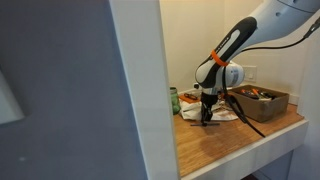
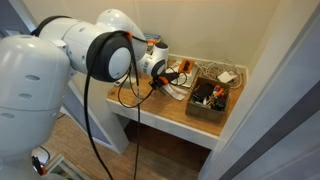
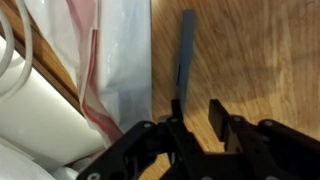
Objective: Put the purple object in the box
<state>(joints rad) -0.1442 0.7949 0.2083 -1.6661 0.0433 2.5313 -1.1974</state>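
Note:
The purple object (image 3: 186, 55) is a thin flat stick lying on the wooden counter in the wrist view. Its near end reaches the inner side of my left finger. My gripper (image 3: 197, 115) is open, low over the counter, with bare wood between the fingers and nothing held. In both exterior views the gripper (image 1: 207, 115) (image 2: 158, 82) points down at the counter beside a white bag. The box (image 1: 262, 100) (image 2: 210, 100) is a brown open box holding several small items, at the far end of the counter, apart from the gripper.
A white plastic bag with red trim (image 3: 110, 60) lies just beside the stick. A green can (image 1: 174, 100) stands by the wall. White walls enclose the counter alcove (image 1: 140, 90). The counter's front edge (image 1: 240, 150) drops off.

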